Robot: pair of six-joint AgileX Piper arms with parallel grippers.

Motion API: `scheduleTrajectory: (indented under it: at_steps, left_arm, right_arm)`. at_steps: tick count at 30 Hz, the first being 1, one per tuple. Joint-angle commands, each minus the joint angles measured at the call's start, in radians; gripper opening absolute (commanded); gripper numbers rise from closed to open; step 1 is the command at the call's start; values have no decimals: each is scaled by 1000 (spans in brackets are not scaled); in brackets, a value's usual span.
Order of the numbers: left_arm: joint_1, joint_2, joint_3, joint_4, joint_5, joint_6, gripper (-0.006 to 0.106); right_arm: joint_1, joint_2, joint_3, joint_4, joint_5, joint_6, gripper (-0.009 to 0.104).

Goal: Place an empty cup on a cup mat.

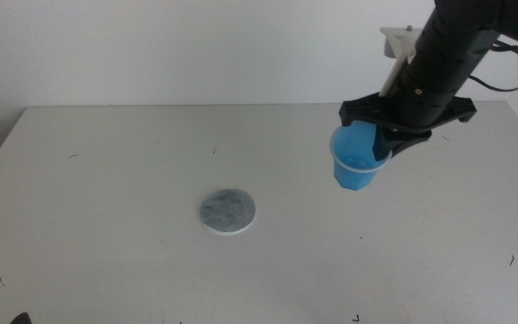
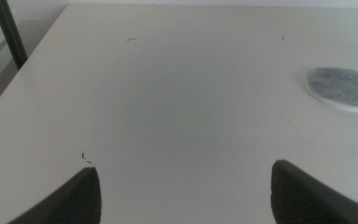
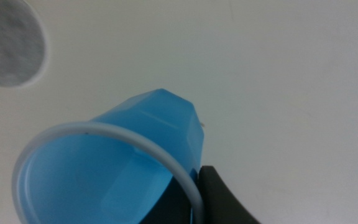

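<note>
The blue cup (image 1: pixel 358 164) hangs in the air over the right half of the table, held by its rim in my right gripper (image 1: pixel 383 144), which is shut on it. In the right wrist view the cup (image 3: pixel 123 168) fills the foreground, empty, with one dark jaw against its wall. The grey cup mat (image 1: pixel 227 211) lies flat on the table, left of and nearer than the cup; it also shows in the right wrist view (image 3: pixel 8 40) and the left wrist view (image 2: pixel 342 88). My left gripper (image 2: pixel 185 193) is open and empty, low over the table's left side.
The white table (image 1: pixel 106 180) bears a few small dark marks. A dark post (image 2: pixel 8 34) stands off the table's edge in the left wrist view. A white wall lies behind the table.
</note>
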Motion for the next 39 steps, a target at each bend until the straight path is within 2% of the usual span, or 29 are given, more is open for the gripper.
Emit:
scheduleTrajectory:
  at_steps: [1,19,26,39]
  left_arm:
    - [1,-12,-6,0,-67,-11,105]
    - [1,-12,-6,0,-67,-11,105]
    - [1,-12,-6,0,-67,-11,105]
    - [1,-12,-6,0,-67,-11,105]
  right_arm:
    - [28,-8,-103,-13,65,6,0]
    - [213,337,-517,98,65,76,0]
    - [240,446,-597,101,65,101,0]
    - [240,518,-600,79,41,107,0]
